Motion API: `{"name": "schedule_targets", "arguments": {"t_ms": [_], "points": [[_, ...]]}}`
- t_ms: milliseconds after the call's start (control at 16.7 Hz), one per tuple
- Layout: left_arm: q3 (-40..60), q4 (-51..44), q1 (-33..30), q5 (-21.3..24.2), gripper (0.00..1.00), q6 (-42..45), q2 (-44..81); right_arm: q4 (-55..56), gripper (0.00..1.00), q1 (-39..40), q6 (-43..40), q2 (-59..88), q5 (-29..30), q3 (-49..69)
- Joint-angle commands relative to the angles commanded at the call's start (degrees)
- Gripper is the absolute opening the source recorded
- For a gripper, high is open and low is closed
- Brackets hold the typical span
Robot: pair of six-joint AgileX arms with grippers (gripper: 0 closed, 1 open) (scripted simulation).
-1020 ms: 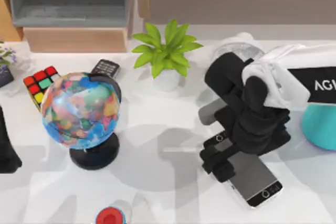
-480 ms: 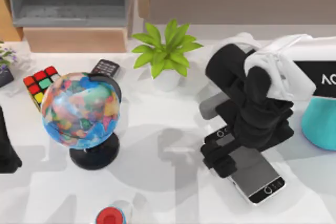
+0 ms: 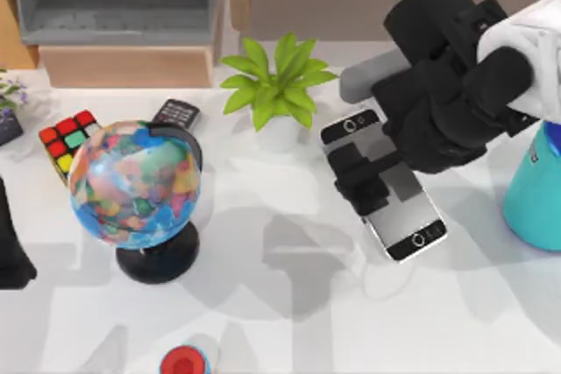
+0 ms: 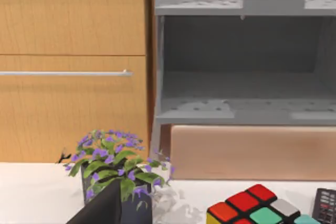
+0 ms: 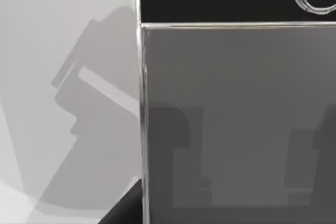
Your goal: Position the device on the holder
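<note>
Where the right gripper [image 3: 368,183] clamps it across the middle, the smartphone [image 3: 383,183] hangs above the table [image 3: 289,321], right of the green plant [image 3: 276,85]. Left arm [image 3: 13,251] parked at far-left edge.

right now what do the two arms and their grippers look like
The right arm has a white shell over bulky black segments and a grey cylindrical piece, ending in a blocky black right gripper. The left arm is a plain black shape at the table's left edge.
</note>
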Motion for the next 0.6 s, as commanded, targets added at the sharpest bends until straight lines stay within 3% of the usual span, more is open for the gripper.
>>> {"name": "schedule_targets", "arguments": {"t_ms": [600], "points": [[0.0, 0.0, 0.0, 0.0, 1.0, 0.0, 0.0, 21.07, 0.0, -19.83, -5.12, -26.98, -13.67, -7.52]]}}
